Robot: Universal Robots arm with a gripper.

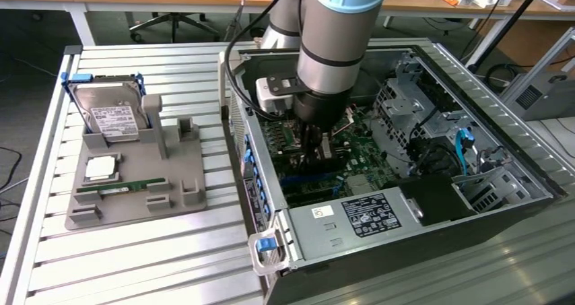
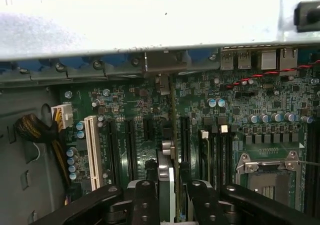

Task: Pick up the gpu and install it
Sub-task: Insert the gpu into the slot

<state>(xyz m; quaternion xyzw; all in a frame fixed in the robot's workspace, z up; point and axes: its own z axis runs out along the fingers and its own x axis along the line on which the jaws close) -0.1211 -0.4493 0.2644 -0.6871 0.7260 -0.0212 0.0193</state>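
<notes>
The arm (image 1: pixel 332 42) is seen reaching down into the open computer case (image 1: pixel 503 163), which lies on its side on the slatted bench (image 1: pixel 134 251). The pincer (image 1: pixel 320 158) is lowered right onto the green motherboard (image 1: pixel 364 160), near the middle of the case.

From the wrist view, the pincer (image 2: pixel 167 197) is seen pinching the gpu (image 2: pixel 170 155), which is held edge-on between the two black fingers (image 2: pixel 142 200). The card is stood upright, thin and dark, in line with a long black slot on the motherboard (image 2: pixel 125 110), and its far end is met by the metal bracket (image 2: pixel 161 65) at the rear wall of the case. Whether the card is fully seated in the slot cannot be told. A white slot (image 2: pixel 92 152) is seen just beside the black ones, and the empty processor socket (image 2: pixel 272 172) is on the other side of the card.

On the exterior view's left, a grey holder tray (image 1: pixel 134 184) is rested on the bench, well apart from the case. A hard drive (image 1: pixel 112 116) is propped in it, with a processor chip (image 1: pixel 101 168) and a green memory stick (image 1: pixel 121 185) lying lower down
</notes>
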